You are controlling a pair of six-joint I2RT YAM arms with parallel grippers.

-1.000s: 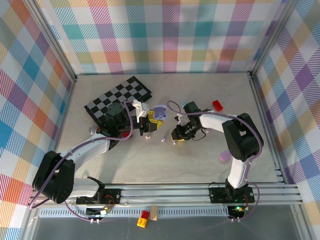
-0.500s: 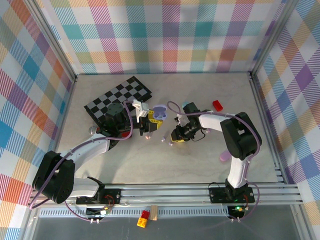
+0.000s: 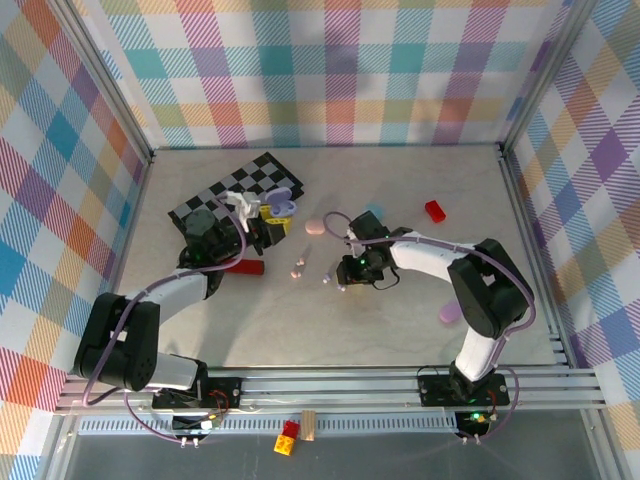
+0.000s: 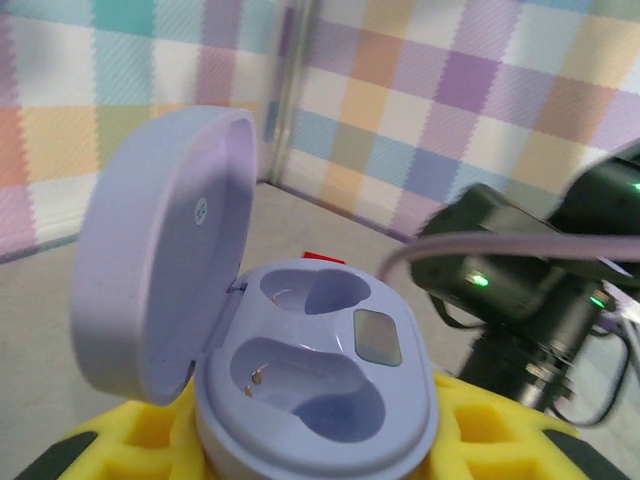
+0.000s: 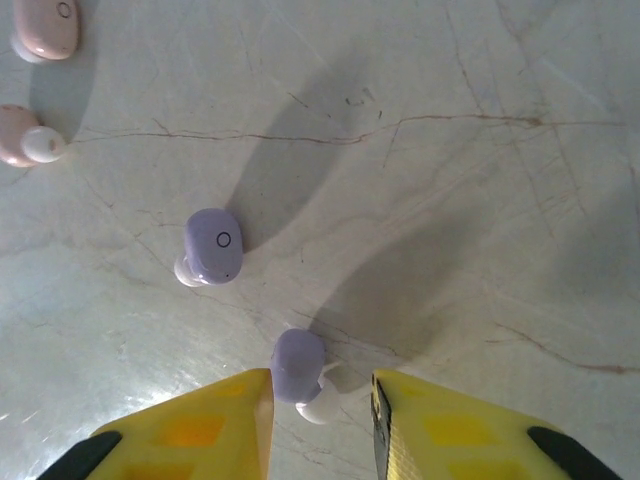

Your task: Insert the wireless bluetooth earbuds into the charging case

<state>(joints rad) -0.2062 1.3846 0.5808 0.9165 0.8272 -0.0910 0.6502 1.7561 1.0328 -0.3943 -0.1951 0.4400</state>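
The right tool (image 5: 320,405), open, should centre on the nearer purple earbud (image 5: 298,362) lying on the surface (image 5: 500,150) before it closes, while the left tool (image 3: 272,217) grips the opened charging case (image 4: 315,400).

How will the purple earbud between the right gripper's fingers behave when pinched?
The purple earbud looks small, smooth and rounded, so it could squirt sideways from the right gripper if pinched off-centre. On the glossy table, it likely slides or rolls when nudged.
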